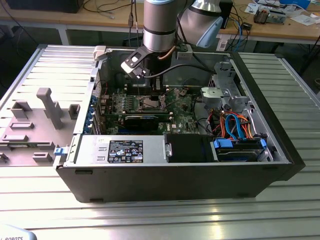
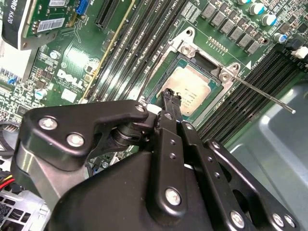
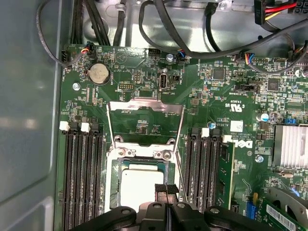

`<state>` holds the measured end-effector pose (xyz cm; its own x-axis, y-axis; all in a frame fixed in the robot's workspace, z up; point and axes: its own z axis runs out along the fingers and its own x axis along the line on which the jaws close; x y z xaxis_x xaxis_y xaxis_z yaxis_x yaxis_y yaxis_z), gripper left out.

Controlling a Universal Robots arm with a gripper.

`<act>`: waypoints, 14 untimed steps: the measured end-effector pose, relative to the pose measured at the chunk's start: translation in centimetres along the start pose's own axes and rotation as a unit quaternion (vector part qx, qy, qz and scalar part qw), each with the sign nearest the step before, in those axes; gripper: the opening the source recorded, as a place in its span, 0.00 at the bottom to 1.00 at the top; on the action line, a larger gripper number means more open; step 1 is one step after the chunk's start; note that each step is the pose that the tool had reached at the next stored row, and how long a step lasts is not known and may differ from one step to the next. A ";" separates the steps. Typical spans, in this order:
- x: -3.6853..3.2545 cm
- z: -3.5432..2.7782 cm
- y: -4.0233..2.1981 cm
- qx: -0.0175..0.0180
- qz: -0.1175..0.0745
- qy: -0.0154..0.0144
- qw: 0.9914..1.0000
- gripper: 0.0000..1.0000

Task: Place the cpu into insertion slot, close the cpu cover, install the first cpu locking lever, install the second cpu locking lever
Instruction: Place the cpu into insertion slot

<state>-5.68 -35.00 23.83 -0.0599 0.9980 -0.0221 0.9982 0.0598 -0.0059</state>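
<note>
First wrist view, pincer [image 3: 166,191]: narrow, tips together, gripping nothing, low over the cpu.
Cpu [image 3: 137,185]: step done; it sits flat in the insertion slot [image 3: 114,183], directly under the pincer.
Cpu cover [image 3: 144,107]: not yet closed; it is swung open just beyond the slot.
Locking lever [image 2: 264,95]: unlatched, a thin rod jutting out beside the slot.
Circuit board [image 3: 211,96]: green, with memory slots [image 3: 82,178] on both sides of the pincer.
Computer case [image 1: 175,180]: open, surrounding the pincer.
Worktop [image 1: 150,220]: ribbed metal under the case.
Room: wooden benches [image 1: 40,21] far behind.
</note>
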 end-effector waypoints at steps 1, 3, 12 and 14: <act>0.00 0.01 0.00 0.000 0.000 0.000 1.000 0.11; 0.01 -0.01 0.00 0.000 0.000 0.000 1.000 0.11; 0.00 -0.21 0.00 0.000 0.000 0.000 1.000 0.11; 0.00 -0.21 0.00 0.000 0.000 0.000 1.000 0.11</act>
<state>-5.68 -34.99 24.03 -0.0598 0.9980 -0.0222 0.9982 0.0597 -0.0058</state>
